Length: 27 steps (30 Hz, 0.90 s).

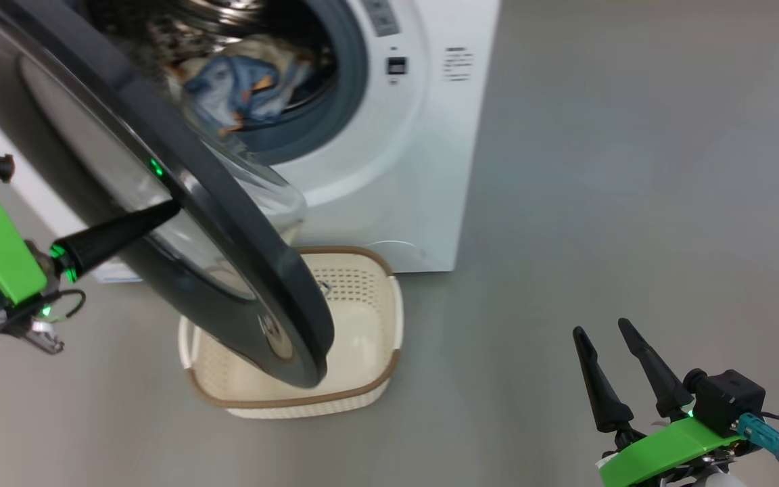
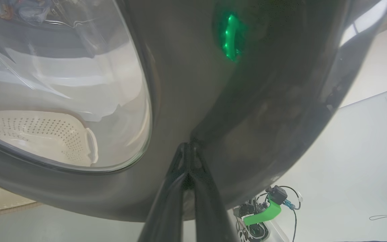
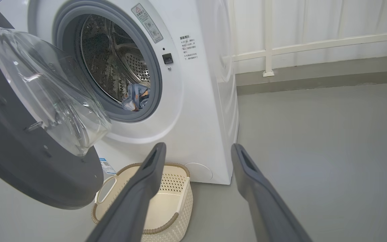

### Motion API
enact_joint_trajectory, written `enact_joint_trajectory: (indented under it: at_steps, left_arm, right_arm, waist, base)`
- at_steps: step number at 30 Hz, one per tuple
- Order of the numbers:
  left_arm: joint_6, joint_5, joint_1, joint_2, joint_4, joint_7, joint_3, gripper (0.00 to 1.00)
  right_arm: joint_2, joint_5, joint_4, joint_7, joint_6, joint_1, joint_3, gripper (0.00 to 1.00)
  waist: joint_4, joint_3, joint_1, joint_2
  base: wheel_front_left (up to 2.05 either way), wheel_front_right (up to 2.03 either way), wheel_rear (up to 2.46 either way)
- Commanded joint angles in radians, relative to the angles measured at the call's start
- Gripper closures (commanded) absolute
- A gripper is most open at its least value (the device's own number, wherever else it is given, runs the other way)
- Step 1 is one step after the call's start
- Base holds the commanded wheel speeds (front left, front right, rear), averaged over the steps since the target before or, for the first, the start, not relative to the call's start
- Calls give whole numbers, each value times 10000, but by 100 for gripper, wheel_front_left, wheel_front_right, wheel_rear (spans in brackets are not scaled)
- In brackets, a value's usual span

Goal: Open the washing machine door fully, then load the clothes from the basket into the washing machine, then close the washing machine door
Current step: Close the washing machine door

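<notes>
The washing machine door [image 1: 274, 284] is hanging half open, leaning over the basket [image 1: 379, 318] and covering its left part; only the basket's right part is lying open from above. The door's glass bowl [image 3: 52, 90] is bulging toward the mouth of the washing machine [image 1: 403, 176], narrowing the way in from the left, while the mouth's right side is lying open. The clothes [image 1: 241, 88] are sitting low in the drum [image 3: 113, 60]. The left gripper [image 1: 172, 206], fingers together, is touching the door's outer face; the right gripper [image 1: 600, 328], jaws spread, is hovering over bare floor [image 1: 633, 169]
</notes>
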Motion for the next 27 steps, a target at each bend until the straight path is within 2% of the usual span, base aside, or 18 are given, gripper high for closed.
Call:
enact_joint_trajectory:
  at_steps: [1,6,12,27]
  left_arm:
    - [-42,131,-667,341,-132,-265,463,100]
    - [-42,292,-974,321,209,-725,460,100]
    - [-42,265,-960,392,259,-961,405,100]
    - [-42,292,943,1165,-447,-1836,526,100]
  right_arm:
    - [-10,-116,-298,-49,16,-165,169,0]
    - [55,-122,-328,-49,16,-246,105,0]
    - [83,-132,-335,-49,16,-260,22,0]
    - [-57,-160,-346,-49,16,-102,-212,0]
  waist:
    - [-856,210,0,-1]
    - [-1321,349,0,-1]
    - [-1407,362,0,-1]
    - [-684,-9,0,-1]
  base:
    - [0,0,0]
    - [0,0,0]
    - [0,0,0]
    - [0,0,0]
